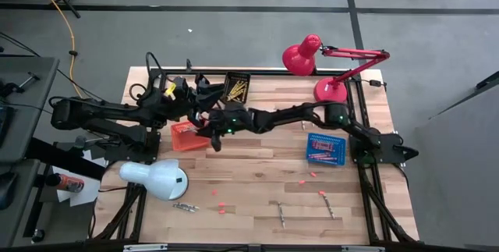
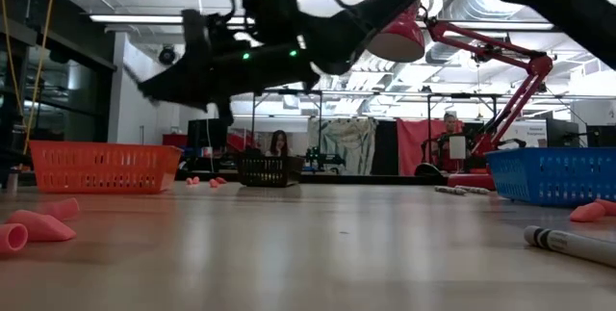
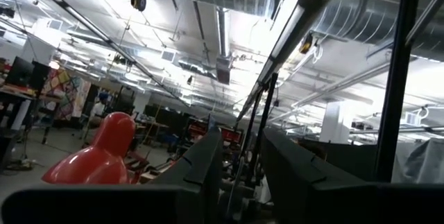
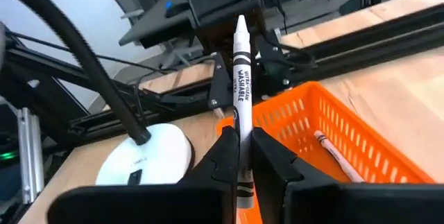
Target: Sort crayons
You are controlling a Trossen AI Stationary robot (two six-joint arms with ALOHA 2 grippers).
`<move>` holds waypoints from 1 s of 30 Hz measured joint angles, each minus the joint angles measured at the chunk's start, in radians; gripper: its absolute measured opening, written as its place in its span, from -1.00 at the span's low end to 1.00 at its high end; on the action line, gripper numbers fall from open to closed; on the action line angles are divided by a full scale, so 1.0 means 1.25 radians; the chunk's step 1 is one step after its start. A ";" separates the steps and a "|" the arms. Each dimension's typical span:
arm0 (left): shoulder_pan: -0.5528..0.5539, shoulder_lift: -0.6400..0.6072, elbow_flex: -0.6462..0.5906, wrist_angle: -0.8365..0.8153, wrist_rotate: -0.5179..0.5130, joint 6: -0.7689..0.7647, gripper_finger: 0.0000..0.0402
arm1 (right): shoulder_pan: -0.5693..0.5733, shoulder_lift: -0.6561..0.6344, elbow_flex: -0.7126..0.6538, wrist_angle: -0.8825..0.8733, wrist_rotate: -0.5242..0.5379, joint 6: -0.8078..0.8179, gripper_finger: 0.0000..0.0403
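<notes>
When we look straight down on the table, we see the right gripper (image 1: 212, 131) reaching across to the orange basket (image 1: 184, 136), beside the left gripper (image 1: 189, 96), which sits near the black basket (image 1: 237, 86) of yellow crayons (image 1: 236, 90). A blue basket (image 1: 322, 148) lies by the right arm's base, a red lamp (image 1: 306, 55) stands at the far edge and a white lamp (image 1: 156, 179) lies at the near left. Loose grey crayons (image 1: 329, 205) lie near the front edge.

At table height we see the arms overhead, the orange basket (image 2: 101, 167) on the left, the blue basket (image 2: 553, 176) on the right, a grey crayon (image 2: 570, 244) lying on the wood in the foreground, and people seated in the room behind.

From the left wrist we see its fingers (image 3: 201, 172) pointing up at the ceiling, standing apart with nothing visible between them, and the red lamp (image 3: 100, 154) to one side.

From the right wrist we see the fingers (image 4: 225, 158) clamped on a white crayon (image 4: 241, 92), held upright just above the orange basket (image 4: 333, 134), where another pale crayon (image 4: 336, 156) already lies. The white lamp (image 4: 142, 160) sits beyond.
</notes>
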 joint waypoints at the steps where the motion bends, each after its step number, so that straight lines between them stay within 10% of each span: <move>1: 0.000 0.000 0.000 0.001 0.000 0.000 -0.55 | 0.001 0.011 0.018 -0.014 0.000 0.000 -0.90; 19: -0.003 0.000 0.000 0.002 0.000 0.000 -0.55 | -0.034 -0.003 0.059 -0.107 -0.051 -0.004 -0.03; 30: -0.002 -0.022 0.000 0.030 -0.007 0.022 -0.55 | -0.106 -0.147 0.059 -0.630 -0.228 -0.285 0.00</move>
